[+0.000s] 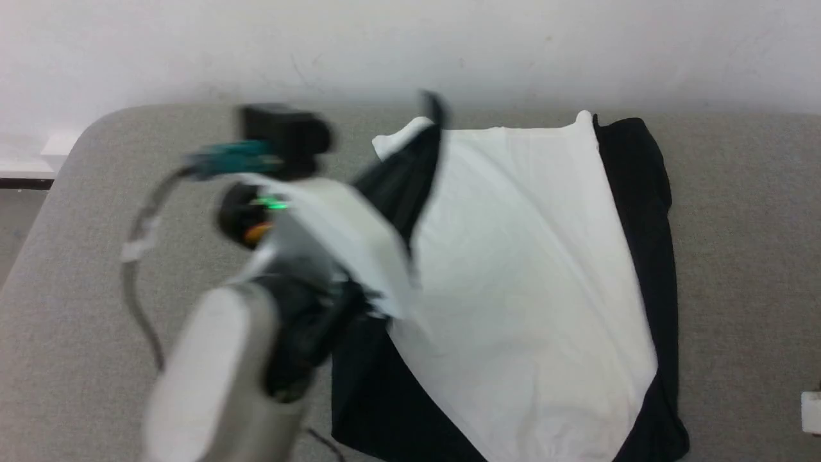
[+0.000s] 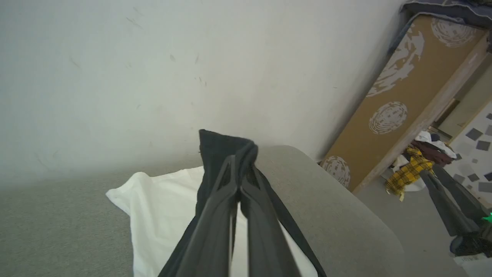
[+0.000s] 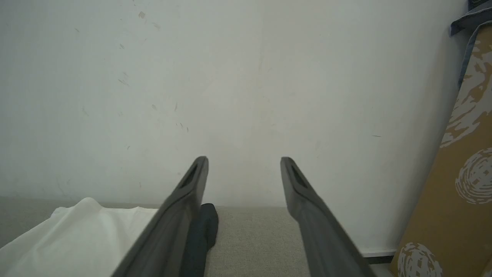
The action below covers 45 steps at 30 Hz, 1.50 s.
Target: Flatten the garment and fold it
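Observation:
The garment (image 1: 526, 256), a white T-shirt with black sleeves, lies on the grey padded table (image 1: 737, 256), its back side up. My left gripper (image 1: 435, 112) is shut on the black left sleeve and holds it raised over the shirt's left edge; the arm is blurred. In the left wrist view the shut fingers (image 2: 226, 181) pinch a bunch of black cloth (image 2: 219, 148) above the white body (image 2: 161, 200). The other black sleeve (image 1: 641, 192) lies flat along the right side. My right gripper (image 3: 244, 161) stands open off to the front right, away from that sleeve (image 3: 205, 227), holding nothing.
A pale wall (image 1: 410, 45) runs right behind the table. A brown patterned board (image 2: 403, 100) leans against it on the right, with a heap of clothes (image 2: 415, 169) on the floor. A small white part of my right gripper shows at the head view's right edge.

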### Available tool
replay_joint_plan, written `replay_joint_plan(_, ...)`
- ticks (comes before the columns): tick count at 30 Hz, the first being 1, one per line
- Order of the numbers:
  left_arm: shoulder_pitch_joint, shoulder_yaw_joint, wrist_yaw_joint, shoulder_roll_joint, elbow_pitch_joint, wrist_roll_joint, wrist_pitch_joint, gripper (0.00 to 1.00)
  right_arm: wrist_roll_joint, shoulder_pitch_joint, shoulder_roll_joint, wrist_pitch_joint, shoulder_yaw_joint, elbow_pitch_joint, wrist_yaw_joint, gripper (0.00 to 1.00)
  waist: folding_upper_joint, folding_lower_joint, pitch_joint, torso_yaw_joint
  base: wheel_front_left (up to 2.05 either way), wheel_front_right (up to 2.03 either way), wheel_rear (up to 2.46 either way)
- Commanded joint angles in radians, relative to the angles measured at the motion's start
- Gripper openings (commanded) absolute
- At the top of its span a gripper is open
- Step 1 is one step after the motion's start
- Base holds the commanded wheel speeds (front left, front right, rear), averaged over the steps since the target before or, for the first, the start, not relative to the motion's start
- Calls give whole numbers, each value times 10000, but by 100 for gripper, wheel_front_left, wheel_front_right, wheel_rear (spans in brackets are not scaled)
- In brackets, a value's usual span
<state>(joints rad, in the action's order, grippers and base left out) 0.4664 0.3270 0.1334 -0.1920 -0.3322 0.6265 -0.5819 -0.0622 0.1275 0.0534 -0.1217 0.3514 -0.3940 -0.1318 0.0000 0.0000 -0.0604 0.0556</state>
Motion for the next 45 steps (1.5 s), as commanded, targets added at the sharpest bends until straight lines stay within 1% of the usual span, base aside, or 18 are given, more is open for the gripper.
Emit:
replay_joint_plan(1, 489, 863, -254, 488, 690, -360, 104, 0, 101, -105, -31, 115, 13, -152, 11, 100, 0, 0, -19, -168, 0, 0, 0)
replay_joint_plan(4, 857, 1907, -508, 1110, 1856, -559, 662, 0, 190, -249, -31, 233, -40, -247, 11, 100, 0, 0, -70, -439, 0, 0, 0)
replay_joint_plan(6, 840, 2565, -532, 1330, 2705, -403, 1228, 0, 186, -260, -31, 292, -35, -254, 11, 100, 0, 0, -74, -632, 0, 0, 0)
replay_joint_plan(8, 843, 3332, -501, 1400, 3459, -164, 1806, 0, 161, -234, -31, 362, -106, -270, 11, 100, 0, 0, -132, -914, 0, 0, 0)
replay_joint_plan(10, 822, 4202, -252, 1410, 3919, 704, 2442, 0, 167, -227, -31, 427, -218, -275, 11, 100, 0, 0, -199, -1231, 0, 0, 0)
replay_joint_plan(11, 822, 4202, -252, 1410, 3919, 704, 2442, 0, 167, -227, -31, 427, -218, -275, 11, 100, 0, 0, -199, -1231, 0, 0, 0)
replay_joint_plan(16, 1360, 6220, 514, 1415, 5101, 2037, 3682, 0, 219, -364, -31, 515, -371, -337, 11, 100, 0, 0, -572, -2002, 0, 0, 0)
replay_joint_plan(20, 1988, 7301, 1064, 1416, 5924, 3074, 4607, 0, 152, -466, -31, 514, -447, -272, 11, 100, 0, 0, -974, -2526, 0, 0, 0)
replay_joint_plan(23, 2527, 8052, 1386, 1416, 6787, 3523, 5103, 0, 66, -603, -31, 421, -631, -94, 11, 100, 0, 0, -1268, -2886, 0, 0, 0)
replay_joint_plan(26, 2845, 8844, 1560, 1417, 7695, 3882, 5071, 0, 3, -804, -32, 286, -840, 105, 11, 100, 0, 0, -1557, -3178, 0, 0, 0)
replay_joint_plan(28, 2967, 9217, 1621, 1417, 8253, 3905, 4772, 0, -45, -927, -32, 192, -886, 228, 11, 100, 0, 0, -1734, -3276, 0, 0, 0)
replay_joint_plan(32, 2900, 9481, 1686, 1417, 9087, 3769, 3888, 0, -125, -1078, -32, 33, -872, 436, 11, 100, 0, 0, -2007, -3296, 0, 0, 0)
replay_joint_plan(35, 2804, 9518, 1647, 1417, 9417, 3574, 3516, 0, -136, -1144, -32, -51, -830, 574, 11, 100, 0, 0, -2093, -3209, 0, 0, 0)
replay_joint_plan(36, 2748, 9522, 1639, 1417, 9460, 3573, 3445, 2, -131, -1167, -32, -63, -831, 606, 11, 100, 0, 0, -2100, -3170, 0, 0, 0)
replay_joint_plan(38, 2687, 9526, 1596, 1417, 9452, 3525, 3415, 88, -112, -1204, -32, -80, -833, 637, 11, 100, 0, 0, -2079, -3054, 0, 0, 0)
replay_joint_plan(39, 2660, 9527, 1569, 1417, 9399, 3537, 3450, 100, -98, -1216, -32, -83, -837, 641, 11, 100, 0, 0, -2055, -2985, 0, 0, 0)
replay_joint_plan(45, 2749, 9530, 1399, 1418, 8708, 4192, 3678, 100, 47, -1203, -32, -18, -844, 607, 11, 100, 0, 0, -1662, -2542, 0, 0, 0)
